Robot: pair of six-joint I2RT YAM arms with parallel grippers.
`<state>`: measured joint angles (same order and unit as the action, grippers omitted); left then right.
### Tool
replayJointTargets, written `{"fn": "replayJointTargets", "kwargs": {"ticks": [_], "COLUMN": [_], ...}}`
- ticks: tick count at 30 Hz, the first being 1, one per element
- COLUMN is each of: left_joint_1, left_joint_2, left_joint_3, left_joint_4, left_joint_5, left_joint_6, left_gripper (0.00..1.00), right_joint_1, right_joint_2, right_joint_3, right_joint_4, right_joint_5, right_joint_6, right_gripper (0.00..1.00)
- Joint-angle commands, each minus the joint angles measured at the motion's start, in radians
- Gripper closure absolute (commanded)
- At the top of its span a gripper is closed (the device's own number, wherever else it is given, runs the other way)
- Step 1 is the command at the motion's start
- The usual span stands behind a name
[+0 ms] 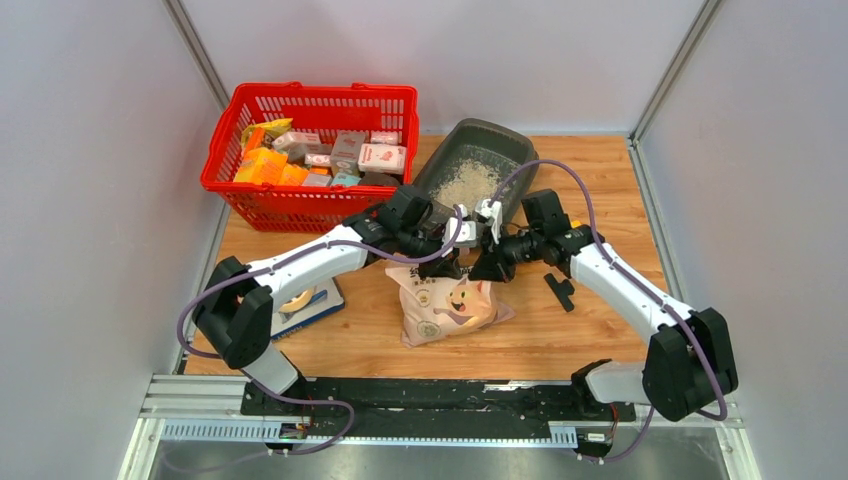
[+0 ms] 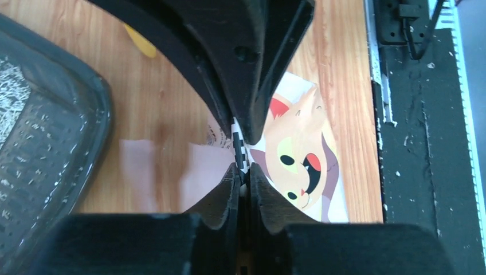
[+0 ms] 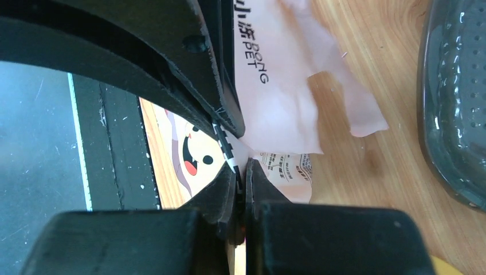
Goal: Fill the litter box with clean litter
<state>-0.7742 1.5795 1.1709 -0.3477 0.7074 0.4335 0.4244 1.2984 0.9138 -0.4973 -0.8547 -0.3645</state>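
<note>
We judge the step in hand to be taking hold of the litter bag [image 1: 450, 305] by its open top, ready to pour. The bag lies on the table just on the near side of the litter box [image 1: 480, 127], its mouth pointing toward the box. A pale patch of litter [image 1: 470, 182] covers part of the box floor, so filling has begun but looks far from done.

The right gripper [image 3: 240, 166] is pressed together on the pink film at the bag's torn edge. The left gripper [image 2: 243, 169] has its jaws drawn nearly together beside that edge, but we cannot tell whether film is caught between them.

Next, we would make sure both pinches are firm. Then we would raise the bag and tip its mouth over the box's near rim.
</note>
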Motion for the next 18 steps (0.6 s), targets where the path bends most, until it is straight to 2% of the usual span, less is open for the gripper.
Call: {"fn": "replayJointTargets", "kwargs": {"ticks": [1,2,4,5,9,11,14,18], "left_joint_1": [0.001,0.001,0.003,0.003,0.007,0.041,0.052,0.052], "left_joint_2": [0.010,-0.007,-0.036,-0.077,-0.167,-0.165,-0.125,-0.101], "left_joint_3": [0.024,0.006,-0.049,-0.063,-0.103,-0.096,-0.024,0.029], "left_joint_4": [-0.066,-0.065,-0.063,-0.085,-0.155,-0.181,-0.275,-0.300], "left_joint_5": [0.145,0.150,0.146,0.142,0.098,0.086,0.058,0.070], "left_joint_6": [0.059,0.062,0.063,0.067,0.097,0.099,0.143,0.129], "left_gripper": [0.95,1.00,1.00,1.00,1.00,1.00,1.00,1.00], "right_joint_1": [-0.003,-0.003,-0.001,-0.004,-0.109,-0.159,-0.237,-0.250], "right_joint_2": [0.001,0.012,0.024,0.022,-0.026,-0.045,-0.068,-0.076], "right_joint_3": [0.124,0.143,0.184,0.236,0.286,0.284,0.275,0.275], "right_joint_4": [-0.001,-0.057,-0.165,-0.304,-0.555,-0.627,-0.632,-0.650], "right_joint_5": [-0.053,-0.053,-0.020,0.002,0.037,0.014,-0.009,-0.064], "right_joint_6": [-0.039,-0.057,-0.178,-0.232,-0.459,-0.546,-0.573,-0.567], "right_gripper": [1.00,1.00,0.98,0.98,0.93,0.91,0.90,0.75]}}
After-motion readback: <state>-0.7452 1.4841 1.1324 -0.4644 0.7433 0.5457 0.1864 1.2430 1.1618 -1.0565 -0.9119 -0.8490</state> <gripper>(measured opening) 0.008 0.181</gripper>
